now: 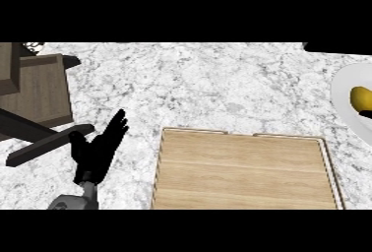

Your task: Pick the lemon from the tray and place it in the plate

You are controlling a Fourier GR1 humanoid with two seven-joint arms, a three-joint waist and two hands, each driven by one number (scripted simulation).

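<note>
Head view: lemon (361, 98) is sitting on the white plate (341, 93) at right edge of frame, already off the wooden tray (243, 170) at lower centre. A dark bit is touching it at frame edge, prob. the right hand, can't tell its state. Lemon is looking small, light, firm, smooth & apt to roll; best taken round its middle. Left hand (98, 145) is resting open, holding nothing, lower left. Dark wooden furniture (36, 93) is filling upper left, well apart, nothing blocking.

Yellow lemon (361, 98) on white plate (343, 93) (far right), beyond wooden tray (243, 170).
</note>
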